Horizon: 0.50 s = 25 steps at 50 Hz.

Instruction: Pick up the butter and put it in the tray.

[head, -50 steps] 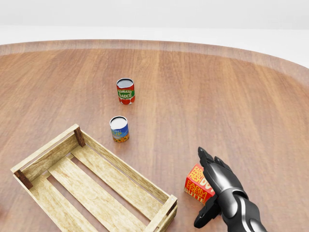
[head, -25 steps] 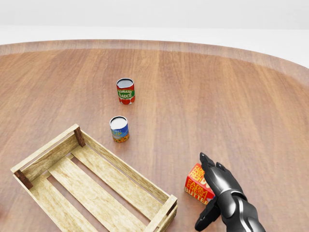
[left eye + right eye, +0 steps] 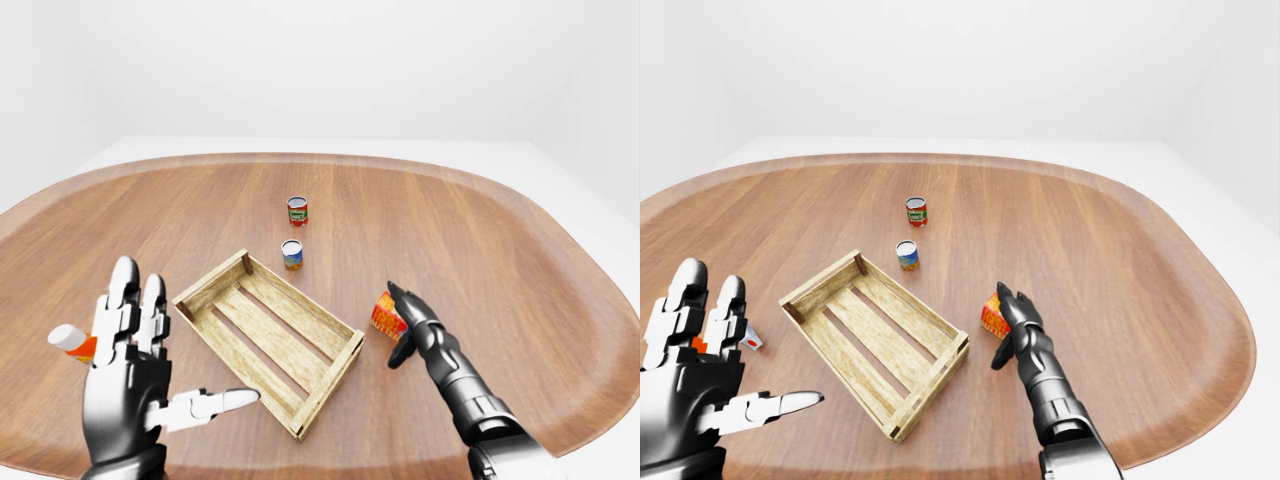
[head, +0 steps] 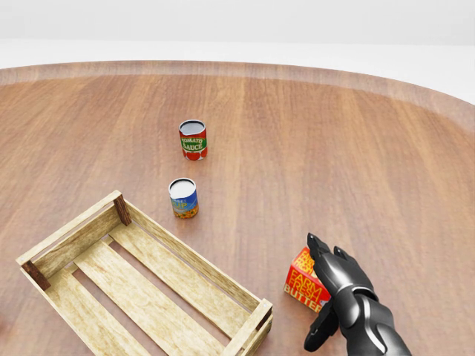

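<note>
The right robot hand is down low on the table, right next to the butter. The butter is a red and orange box. It sits just to the left of this robot hand in the head view, and the fingers lie along its right side. The thumb hangs below the box, a bit apart from it. The fingers are spread open and not closed on the box, so the butter still rests on the table.

The tray is a wooden crate, further left of the robot hand, with its near corner close to the butter. Two cans stand well away above the robot hand in the head view: a tomato sauce can and a blue can.

The left robot hand is held up with fingers wide open, holding nothing.

To do this step well, I think the right robot hand should slide the thumb in on one side and the fingers on the other, then squeeze gently. Push too hard sideways and the box may slide toward the crate.
</note>
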Available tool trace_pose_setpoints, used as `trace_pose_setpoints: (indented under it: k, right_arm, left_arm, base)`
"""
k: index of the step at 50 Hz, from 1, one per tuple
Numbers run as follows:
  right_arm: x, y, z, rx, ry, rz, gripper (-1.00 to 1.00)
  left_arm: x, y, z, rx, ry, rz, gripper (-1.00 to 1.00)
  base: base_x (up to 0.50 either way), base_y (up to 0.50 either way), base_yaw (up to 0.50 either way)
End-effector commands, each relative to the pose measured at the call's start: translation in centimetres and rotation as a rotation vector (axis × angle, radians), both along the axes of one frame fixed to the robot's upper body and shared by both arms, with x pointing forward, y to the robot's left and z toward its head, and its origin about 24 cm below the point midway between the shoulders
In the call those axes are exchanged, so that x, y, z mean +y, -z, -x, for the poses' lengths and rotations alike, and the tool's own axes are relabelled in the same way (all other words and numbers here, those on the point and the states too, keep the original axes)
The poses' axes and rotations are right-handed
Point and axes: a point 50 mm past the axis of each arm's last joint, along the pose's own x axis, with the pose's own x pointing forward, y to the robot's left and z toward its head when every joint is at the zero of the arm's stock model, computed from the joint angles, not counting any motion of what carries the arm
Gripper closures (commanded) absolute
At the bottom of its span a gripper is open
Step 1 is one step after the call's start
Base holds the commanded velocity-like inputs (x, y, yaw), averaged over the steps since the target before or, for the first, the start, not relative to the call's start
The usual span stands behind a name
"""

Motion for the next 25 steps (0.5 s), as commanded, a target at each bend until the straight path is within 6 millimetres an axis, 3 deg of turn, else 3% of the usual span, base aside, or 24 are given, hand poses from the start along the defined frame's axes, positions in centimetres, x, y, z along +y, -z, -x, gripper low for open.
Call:
trace_pose_setpoints:
  k: [1,25]
  right_arm:
    - [0.14,3.21,2.48,0.159,0.014,-0.037,-1.0]
    - [-0.11,4.19,3.14,0.208,0.029,-0.026,-1.0]
  left_arm:
    - [0.0,0.01,-0.02,0.0,0.0,0.0,-1.0]
    - [-0.03,0.03,-0.03,0.002,0.001,-0.002,-1.0]
  base:
    - [0.0,0.0,0.0]
    - [0.0,0.0,0.0]
